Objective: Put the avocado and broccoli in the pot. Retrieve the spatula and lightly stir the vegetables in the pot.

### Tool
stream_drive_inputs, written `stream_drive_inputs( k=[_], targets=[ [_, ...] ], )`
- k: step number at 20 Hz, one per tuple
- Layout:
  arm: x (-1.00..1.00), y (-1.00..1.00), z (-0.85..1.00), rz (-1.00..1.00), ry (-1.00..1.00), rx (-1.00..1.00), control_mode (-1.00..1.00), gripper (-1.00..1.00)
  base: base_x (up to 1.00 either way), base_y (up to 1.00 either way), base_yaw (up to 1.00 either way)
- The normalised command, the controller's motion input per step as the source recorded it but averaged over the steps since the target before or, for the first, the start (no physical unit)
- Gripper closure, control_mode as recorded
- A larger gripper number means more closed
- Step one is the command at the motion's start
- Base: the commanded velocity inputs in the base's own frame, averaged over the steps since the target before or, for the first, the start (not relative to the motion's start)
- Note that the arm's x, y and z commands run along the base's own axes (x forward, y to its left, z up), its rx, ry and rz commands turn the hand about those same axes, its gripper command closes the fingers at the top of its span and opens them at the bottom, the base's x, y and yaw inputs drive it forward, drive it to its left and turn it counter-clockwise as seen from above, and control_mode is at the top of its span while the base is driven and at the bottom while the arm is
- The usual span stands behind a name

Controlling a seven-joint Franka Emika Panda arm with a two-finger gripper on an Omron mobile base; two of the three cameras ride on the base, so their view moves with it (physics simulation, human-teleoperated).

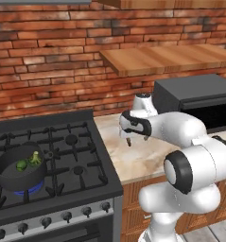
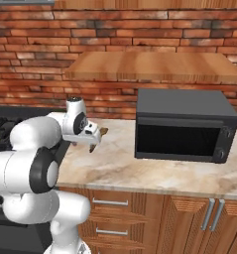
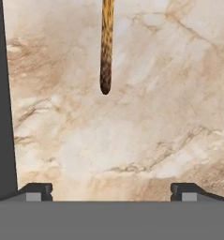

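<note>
**Vegetables in the pot, gripper above the spatula handle**

While the gripper (image 3: 111, 190) hung wide open over the marble counter (image 3: 146, 122), empty, the spatula (image 3: 106, 47) lay on that counter ahead of it: a thin, straight, mottled brown wooden handle with a rounded end pointing toward the fingertips (image 3: 36, 190), its head cut off by the edge of the hand view. In the right base view a brown tip (image 2: 104, 131) showed just past the gripper (image 2: 92, 144). The pot (image 1: 20, 172), short, round and dark grey, sat on the stove (image 1: 57, 156) at a front left burner. Inside it lay the round dark green avocado (image 1: 21, 165) and, just beside it, the lumpy, paler broccoli (image 1: 35, 158). No readable writing showed anywhere.
</note>
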Motion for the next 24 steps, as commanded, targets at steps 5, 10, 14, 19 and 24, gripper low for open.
stream_drive_inputs(
  k=[5, 10, 14, 19, 24],
  targets=[
    [0.28, 0.00, -0.15, -0.03, 0.03, 0.00, -1.00, -1.00, 0.00, 0.00, 0.00],
    [0.38, 0.00, -0.13, 0.00, 0.08, 0.00, -1.00, -1.00, 0.00, 0.00, 0.00],
    [0.70, 0.00, -0.17, 0.00, 0.12, 0.00, -1.00, -1.00, 0.00, 0.00, 0.00],
    [0.56, 0.00, -0.16, 0.00, 0.15, 0.00, -1.00, -1.00, 0.00, 0.00, 0.00],
    [0.22, 0.00, -0.13, 0.00, 0.15, 0.00, -1.00, -1.00, 0.00, 0.00, 0.00]
  ],
)
